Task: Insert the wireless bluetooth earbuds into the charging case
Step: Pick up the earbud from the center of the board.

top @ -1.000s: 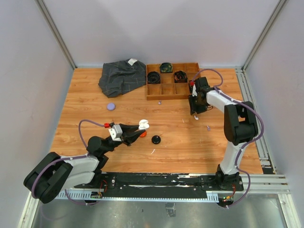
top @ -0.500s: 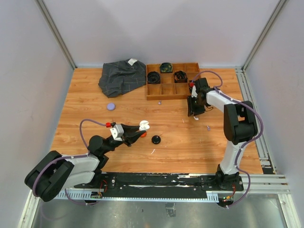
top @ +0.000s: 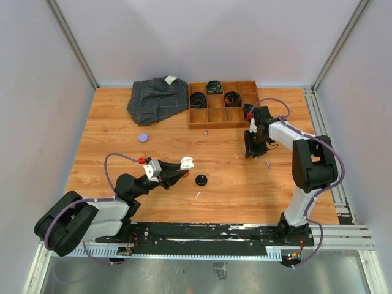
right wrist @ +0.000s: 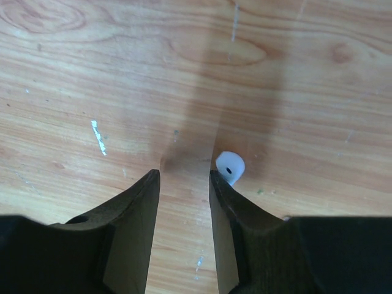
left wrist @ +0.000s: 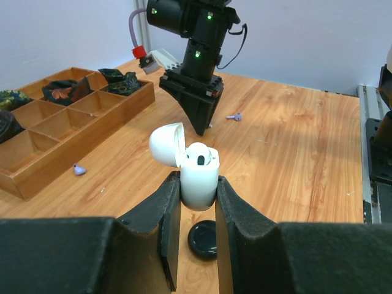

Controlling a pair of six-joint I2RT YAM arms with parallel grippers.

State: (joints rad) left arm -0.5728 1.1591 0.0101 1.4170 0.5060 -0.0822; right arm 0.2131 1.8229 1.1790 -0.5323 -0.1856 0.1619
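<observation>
My left gripper (left wrist: 197,202) is shut on the white charging case (left wrist: 199,177) and holds it upright above the table with its lid (left wrist: 166,143) flipped open. The case also shows in the top view (top: 187,163). My right gripper (right wrist: 184,177) points straight down at the table, jaws apart with nothing between them. A white earbud (right wrist: 230,165) lies on the wood just outside the tip of its right finger, touching or almost touching it. A tiny purple earbud (top: 268,164) lies to the right of that gripper (top: 250,152).
A black puck (top: 201,180) lies just under and beyond the case. A purple puck (top: 143,137) lies at mid-left. A wooden compartment tray (top: 222,117) with black coiled belts stands at the back, a dark cloth (top: 158,98) to its left. A small purple piece (top: 206,131) lies before the tray.
My right gripper has shifted slightly toward the near edge and stands over the white earbud. My left gripper has come down a little with the case.
</observation>
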